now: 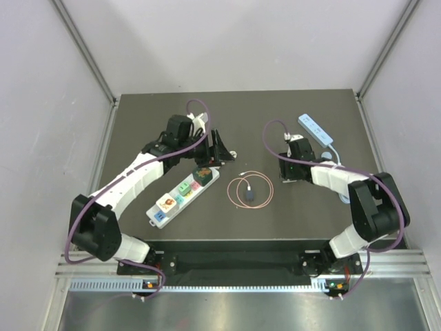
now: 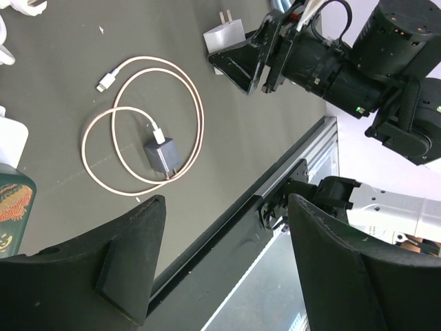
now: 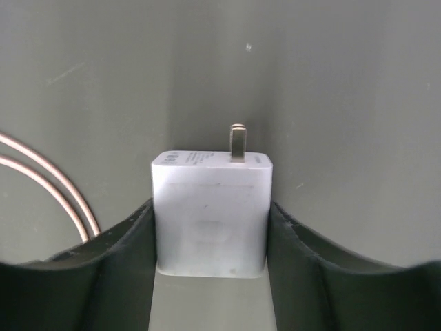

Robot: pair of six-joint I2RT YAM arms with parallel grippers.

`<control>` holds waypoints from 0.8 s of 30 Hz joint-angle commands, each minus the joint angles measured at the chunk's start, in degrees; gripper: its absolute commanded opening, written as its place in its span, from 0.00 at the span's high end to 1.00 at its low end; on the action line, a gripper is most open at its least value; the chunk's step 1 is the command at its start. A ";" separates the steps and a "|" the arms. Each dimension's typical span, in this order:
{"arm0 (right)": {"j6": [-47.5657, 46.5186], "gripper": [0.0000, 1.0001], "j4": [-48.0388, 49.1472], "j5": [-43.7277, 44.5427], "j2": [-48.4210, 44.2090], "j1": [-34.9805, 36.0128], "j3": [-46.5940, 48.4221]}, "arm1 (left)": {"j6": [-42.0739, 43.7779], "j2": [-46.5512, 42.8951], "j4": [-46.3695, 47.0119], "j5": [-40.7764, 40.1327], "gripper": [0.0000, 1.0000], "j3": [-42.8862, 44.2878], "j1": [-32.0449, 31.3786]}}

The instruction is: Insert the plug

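The white plug [image 3: 210, 214] sits square between the fingers of the right gripper [image 3: 210, 207], pads against both flanks, prongs [image 3: 238, 141] jutting beyond the fingertips — that's a grip. To do it well, I'd say squeeze evenly and lift straight, so the body doesn't twist and the prongs stay true. The left gripper [image 2: 226, 207] hangs with fingers spread and empty, the power strip [image 1: 182, 193] just outside them — handy for steadying it.
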 commanded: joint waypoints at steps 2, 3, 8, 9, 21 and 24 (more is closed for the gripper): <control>-2.15 0.80 1.48 -1.03 -4.65 1.56 2.58 | 1.00 1.40 1.12 -1.56 0.25 2.87 0.16; -2.94 0.84 1.21 -1.29 -5.97 1.91 2.84 | 1.97 1.84 -0.19 -2.01 0.27 3.40 0.24; -6.01 0.99 2.52 -10.60 -17.74 6.82 1.97 | 2.33 5.53 -0.82 1.05 0.31 6.47 0.51; -6.29 1.00 3.92 -11.83 -19.58 8.06 1.27 | 2.15 6.06 -0.65 1.94 0.34 6.92 0.51; -9.10 1.00 12.81 -13.69 -30.50 22.92 -2.35 | -2.32 9.93 6.64 11.43 0.38 9.47 -0.99; -9.10 1.00 13.51 -13.78 -29.80 23.89 -1.82 | -4.26 10.02 9.10 13.54 0.37 8.16 -1.25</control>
